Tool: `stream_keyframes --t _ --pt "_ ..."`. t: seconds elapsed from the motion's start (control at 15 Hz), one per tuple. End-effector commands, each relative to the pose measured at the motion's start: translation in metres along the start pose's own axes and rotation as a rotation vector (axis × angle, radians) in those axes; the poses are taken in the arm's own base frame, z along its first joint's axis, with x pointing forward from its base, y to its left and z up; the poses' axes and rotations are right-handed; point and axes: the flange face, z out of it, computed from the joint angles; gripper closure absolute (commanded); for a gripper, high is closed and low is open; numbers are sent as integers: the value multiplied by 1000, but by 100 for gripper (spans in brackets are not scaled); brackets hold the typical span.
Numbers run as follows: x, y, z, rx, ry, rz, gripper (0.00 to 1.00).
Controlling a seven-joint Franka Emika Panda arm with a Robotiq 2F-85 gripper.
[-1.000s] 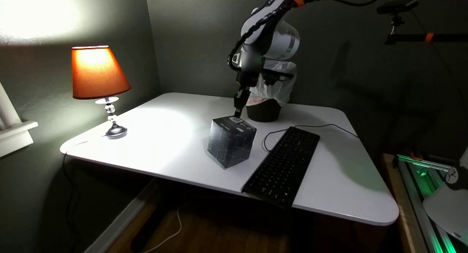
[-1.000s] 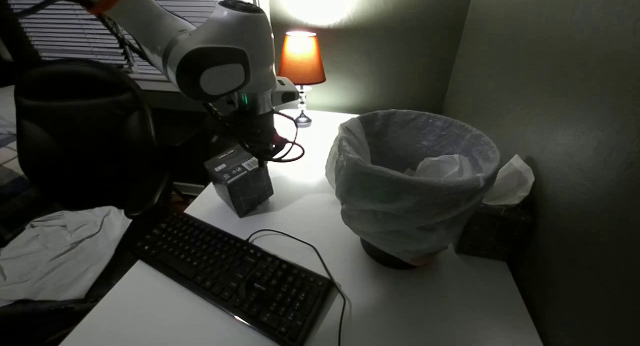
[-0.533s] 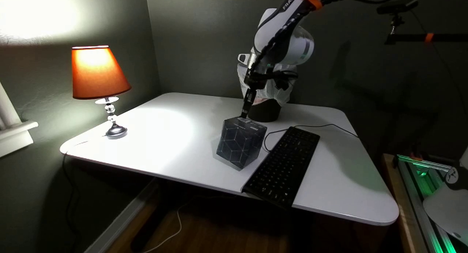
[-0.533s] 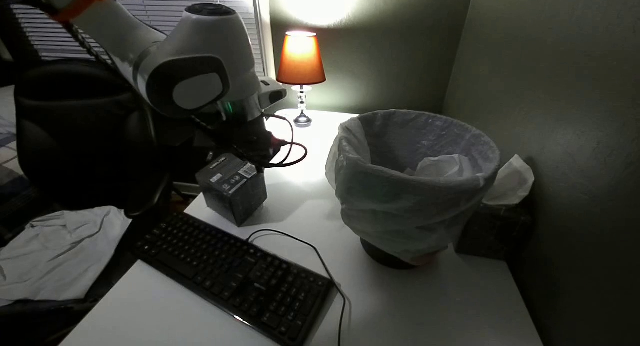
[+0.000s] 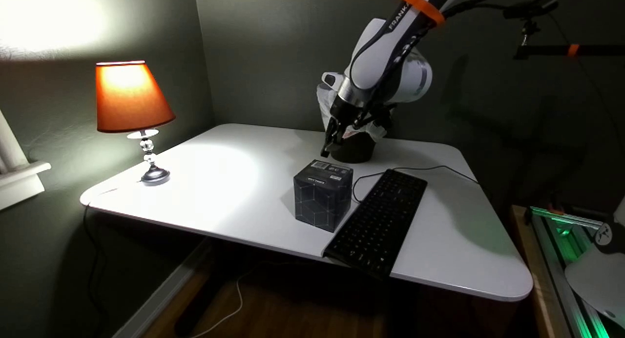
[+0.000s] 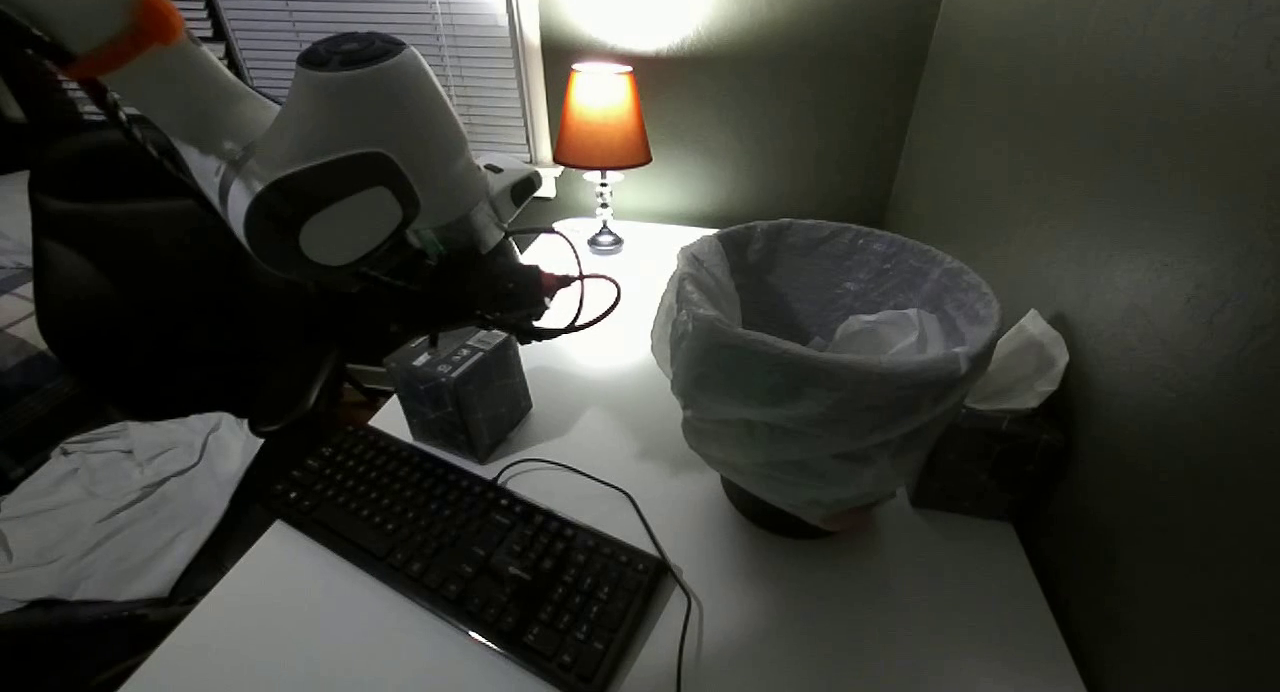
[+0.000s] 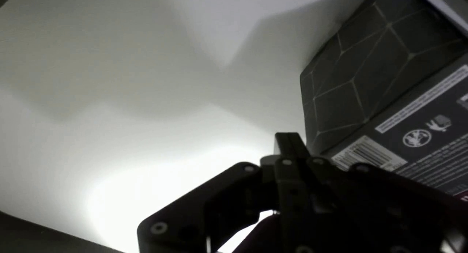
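A dark grey box with a pattern of pale lines stands flat on the white table, left of the keyboard in an exterior view (image 5: 322, 196). It also shows in an exterior view (image 6: 465, 397), partly behind the dark hand, and at the right of the wrist view (image 7: 365, 81). My gripper (image 5: 325, 151) is just above and behind the box's rear top edge. In the wrist view, the fingertips (image 7: 289, 138) are pressed together with nothing between them, beside the barcode corner of the box. I cannot tell whether they touch it.
A black keyboard (image 5: 383, 216) with a cable lies beside the box. A bin with a white liner (image 6: 800, 402) stands behind, a tissue box (image 6: 985, 462) beside it. An orange lamp (image 5: 132, 98) stands at the table's (image 5: 234, 201) far corner. A chair (image 6: 170, 262) is near the edge.
The box was tilted and now stands flat, turned and shifted toward the keyboard. The arm has moved the same way and leans more. The fingertip was at the box's top and now shows apart.
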Motion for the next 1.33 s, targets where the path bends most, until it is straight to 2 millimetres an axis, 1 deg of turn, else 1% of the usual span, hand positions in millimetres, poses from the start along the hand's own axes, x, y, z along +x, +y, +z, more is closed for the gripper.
stream_keyframes --t 0.0,0.13,0.2,0.27,0.33,0.4,0.47,0.53,0.67,0.87,1.0,1.27 --pt "8 -4 -21 65 30 16 69" --pt "13 -3 -35 139 42 57 57" --pt "12 0 -41 181 32 97 49" --pt "11 3 -46 238 12 130 42" --pt "10 9 -51 284 0 161 34" --pt "10 18 -58 318 -28 188 27" --pt "9 25 -61 340 -56 203 20" --pt "8 33 -63 346 -82 217 12" --pt "9 47 -60 327 -132 203 0" --pt "14 58 -52 372 -164 259 0" --pt "17 59 -44 447 -200 354 0" --pt "17 61 -18 493 -244 561 0"
